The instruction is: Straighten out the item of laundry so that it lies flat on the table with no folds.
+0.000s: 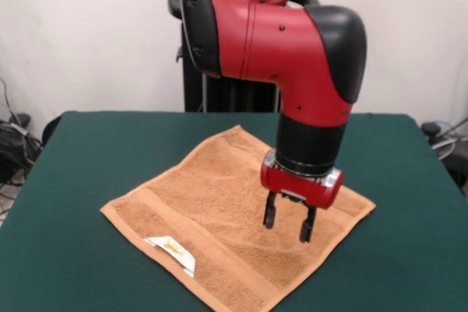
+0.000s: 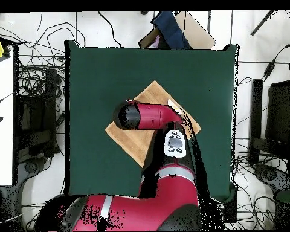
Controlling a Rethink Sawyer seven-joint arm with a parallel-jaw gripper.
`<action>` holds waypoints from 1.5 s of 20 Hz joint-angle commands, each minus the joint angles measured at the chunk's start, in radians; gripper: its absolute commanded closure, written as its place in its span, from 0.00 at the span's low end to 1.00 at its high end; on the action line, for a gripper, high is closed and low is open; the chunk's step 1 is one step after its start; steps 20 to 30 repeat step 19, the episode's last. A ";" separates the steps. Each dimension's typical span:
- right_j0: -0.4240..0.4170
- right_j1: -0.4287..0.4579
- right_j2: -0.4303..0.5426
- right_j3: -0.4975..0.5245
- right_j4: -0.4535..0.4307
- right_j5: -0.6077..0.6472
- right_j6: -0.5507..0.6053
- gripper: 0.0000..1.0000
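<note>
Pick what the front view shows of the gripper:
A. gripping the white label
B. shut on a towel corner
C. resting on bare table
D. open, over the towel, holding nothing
D: the gripper has its fingers apart above the towel, with nothing between them.

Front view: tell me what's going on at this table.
A red and black robot arm hangs over a light orange-tan terry-cloth towel on the dark green felt-topped table. Its claw is open, fingers pointing down just above the cloth, holding nothing. The towel lies spread out, turned diamond-wise, with a small white label at its near edge, and looks flat.
</note>
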 commanded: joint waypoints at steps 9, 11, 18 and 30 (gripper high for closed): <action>-0.060 -0.229 0.160 0.187 -0.072 0.080 -0.118 0.00; -0.091 -0.297 0.189 0.248 -0.101 0.072 -0.178 0.00; -0.148 -0.487 0.228 0.381 -0.162 0.157 -0.267 0.00; -0.166 -0.503 0.244 0.402 -0.170 0.159 -0.286 0.00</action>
